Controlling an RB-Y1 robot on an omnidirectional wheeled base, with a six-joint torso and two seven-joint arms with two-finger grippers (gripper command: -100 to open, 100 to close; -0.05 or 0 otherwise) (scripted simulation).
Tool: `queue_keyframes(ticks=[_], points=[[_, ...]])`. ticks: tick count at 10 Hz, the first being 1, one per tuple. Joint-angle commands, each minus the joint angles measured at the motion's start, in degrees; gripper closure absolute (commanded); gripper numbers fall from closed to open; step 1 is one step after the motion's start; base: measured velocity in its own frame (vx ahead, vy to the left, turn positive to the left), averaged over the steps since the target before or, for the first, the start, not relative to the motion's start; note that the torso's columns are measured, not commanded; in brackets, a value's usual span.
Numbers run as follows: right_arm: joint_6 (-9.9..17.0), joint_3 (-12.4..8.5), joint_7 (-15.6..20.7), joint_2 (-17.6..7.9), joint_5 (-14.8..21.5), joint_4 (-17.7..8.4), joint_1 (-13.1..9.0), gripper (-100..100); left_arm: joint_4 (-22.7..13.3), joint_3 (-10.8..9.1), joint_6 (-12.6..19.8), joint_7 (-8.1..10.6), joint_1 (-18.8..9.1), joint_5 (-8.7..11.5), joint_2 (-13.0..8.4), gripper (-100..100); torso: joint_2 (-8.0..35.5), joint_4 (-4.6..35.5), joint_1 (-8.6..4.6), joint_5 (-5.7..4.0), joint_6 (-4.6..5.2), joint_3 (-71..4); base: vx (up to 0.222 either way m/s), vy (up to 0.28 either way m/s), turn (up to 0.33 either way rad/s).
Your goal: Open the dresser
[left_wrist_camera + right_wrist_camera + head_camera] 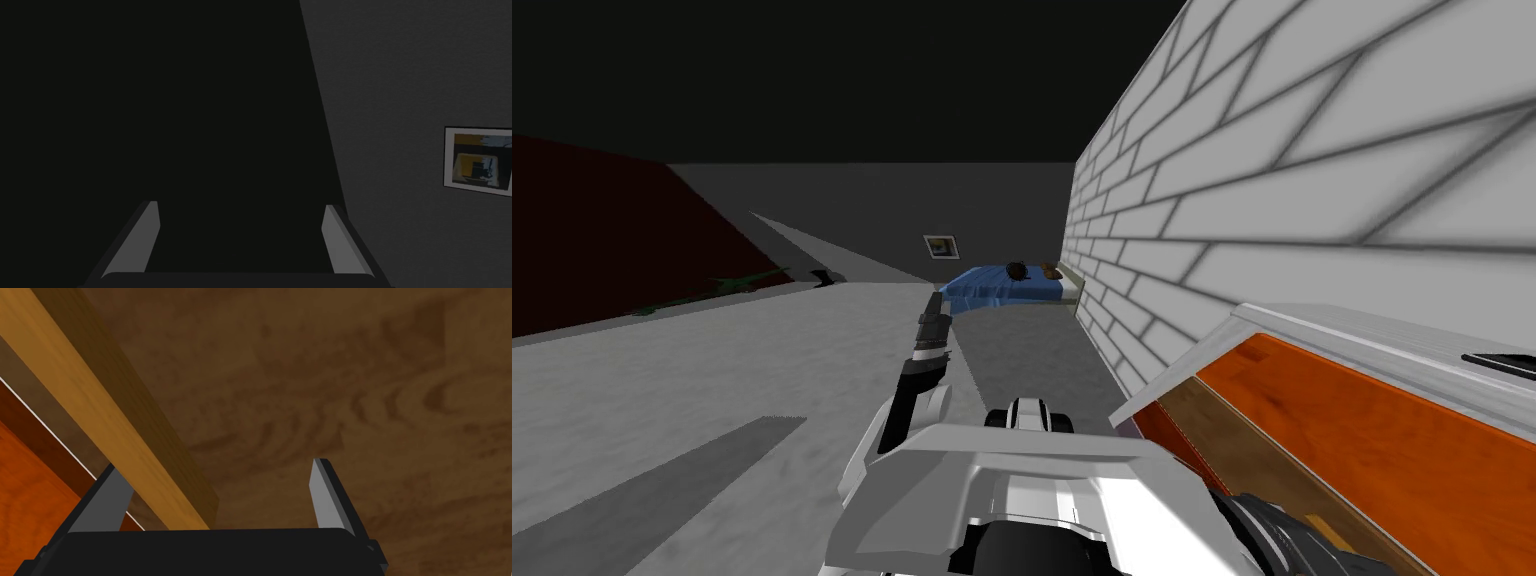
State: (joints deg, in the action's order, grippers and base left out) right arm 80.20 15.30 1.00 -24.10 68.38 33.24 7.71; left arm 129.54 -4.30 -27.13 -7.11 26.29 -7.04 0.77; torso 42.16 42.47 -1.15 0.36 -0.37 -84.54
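The dresser (1362,420) stands at my right against the wall, with an orange wood front and a white top. In the right wrist view its brown wood panel (350,388) is close ahead. A lighter wooden bar (100,403) slants across that panel and passes between my fingers, close to one finger (107,503). My right gripper (216,465) is open around the bar's end, and I cannot tell whether it touches. The left gripper (933,318) is raised in front of me, away from the dresser. Its fingers (150,235) stand open and hold nothing.
A white brick wall (1312,170) runs along the right behind the dresser. A bed with a blue cover (1002,285) lies at the far end beside that wall. A flat black thing (1502,362) rests on the dresser top. Grey floor (712,400) spreads to my left.
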Motion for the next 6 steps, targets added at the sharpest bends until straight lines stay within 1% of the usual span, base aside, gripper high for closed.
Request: queue_keyframes(ticks=[1,2,3,4,5,6], points=[[1.1,-0.4,1.1,-1.5,-3.9,-0.1,-1.2,-100,0.0,-0.01,0.0,0.0,0.0,0.0,0.0,0,-0.1,-0.2,0.17,-0.13,0.5,-0.1,-0.058,0.002,-0.041],[2.0,-0.5,2.0,-1.9,-5.9,-2.9,-3.7,-100,0.0,-0.02,0.0,0.0,0.0,0.0,0.0,0,-0.2,-0.4,0.22,-0.12,0.96,-0.3,-0.139,0.025,0.297],[2.0,-0.5,2.0,-1.9,-7.5,-2.9,-3.7,-100,0.0,-0.01,0.0,0.0,0.0,0.0,0.0,0,0.2,-0.3,0.42,-0.14,0.68,0.0,-0.153,0.004,0.351],[2.0,-0.5,2.0,-1.9,-8.5,-2.9,-3.7,-100,0.0,-0.01,0.0,0.0,0.0,0.0,0.0,0,0.3,-0.2,0.47,-0.13,0.6,0.1,-0.067,-0.009,0.118],[2.0,-0.5,2.0,-1.9,-8.5,-2.9,-3.7,-100,0.0,-0.02,0.0,0.0,0.0,0.0,0.0,0,0.1,-0.3,0.43,-0.18,0.77,0.0,-0.008,-0.002,-0.006],[2.9,-0.6,3.0,-2.2,-11.0,-5.7,-6.2,-100,0.0,-0.02,0.0,0.0,0.0,0.0,0.0,0,0.0,-0.3,0.47,-0.21,0.89,-0.1,-0.124,0.035,0.373]])
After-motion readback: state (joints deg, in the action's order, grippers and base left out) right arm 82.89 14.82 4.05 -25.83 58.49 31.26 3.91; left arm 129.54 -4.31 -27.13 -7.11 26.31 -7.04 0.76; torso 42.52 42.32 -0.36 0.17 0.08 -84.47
